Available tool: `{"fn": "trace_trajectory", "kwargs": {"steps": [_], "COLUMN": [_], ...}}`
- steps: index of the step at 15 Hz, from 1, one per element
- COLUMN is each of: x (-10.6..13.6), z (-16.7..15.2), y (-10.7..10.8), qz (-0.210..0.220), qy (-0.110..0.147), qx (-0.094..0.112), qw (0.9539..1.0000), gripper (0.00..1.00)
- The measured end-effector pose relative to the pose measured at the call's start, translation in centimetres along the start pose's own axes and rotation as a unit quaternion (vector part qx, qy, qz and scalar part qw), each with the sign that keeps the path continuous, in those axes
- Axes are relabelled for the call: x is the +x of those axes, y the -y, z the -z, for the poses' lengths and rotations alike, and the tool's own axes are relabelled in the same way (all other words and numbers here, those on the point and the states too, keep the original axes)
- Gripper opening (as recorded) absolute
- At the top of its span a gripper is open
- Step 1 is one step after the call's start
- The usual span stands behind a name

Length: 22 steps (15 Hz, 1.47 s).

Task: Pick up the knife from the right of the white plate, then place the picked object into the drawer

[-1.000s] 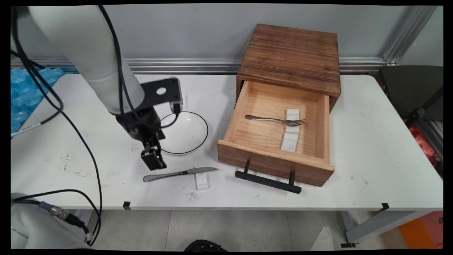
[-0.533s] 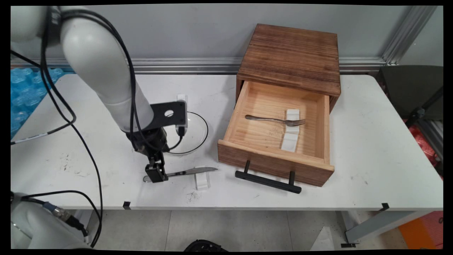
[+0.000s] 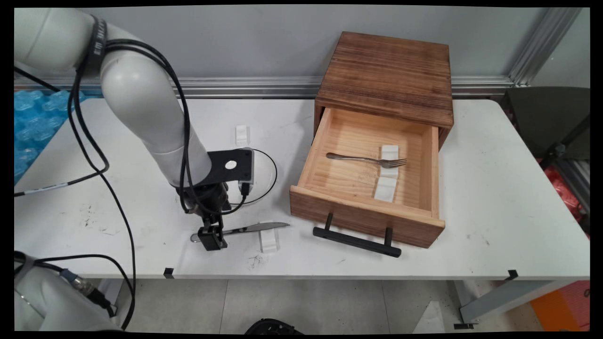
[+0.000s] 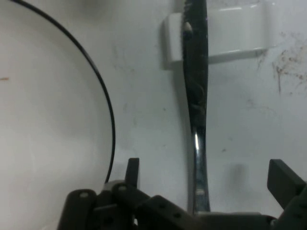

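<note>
White rounded arm links [image 3: 141, 103], glossy. Black cables [image 3: 89, 155] hung looped along arm, one bore white tag. Black flat bracket [image 3: 231, 167] with round hole at wrist. Black two-finger gripper [image 3: 212, 239], jointed linkage, screws showed.

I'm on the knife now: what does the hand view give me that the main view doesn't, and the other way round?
Hand view only: the gripper is open, one finger on each side of the knife handle, and the knife blade lies across its white rest.

Main view only: the wooden box with its open drawer, the fork inside on white rests, and another white rest behind the plate.

Both: the knife, its rest, the black-rimmed white plate beside it, and the white table.
</note>
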Motion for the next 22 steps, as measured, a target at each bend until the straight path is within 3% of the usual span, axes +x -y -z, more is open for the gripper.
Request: {"fn": "trace_trajectory", "kwargs": {"steps": [8, 9, 22], "x": [0.0, 0.0, -0.6], "z": [-1.1, -1.1, -1.2], "y": [-0.3, -0.4, -0.9], "qz": [0.0, 0.001, 0.01], "qy": [-0.004, -0.006, -0.008], "qx": [0.003, 0.003, 0.001], "qw": [1.0, 1.0, 0.9999], "gripper": [1.0, 0.0, 0.0]}}
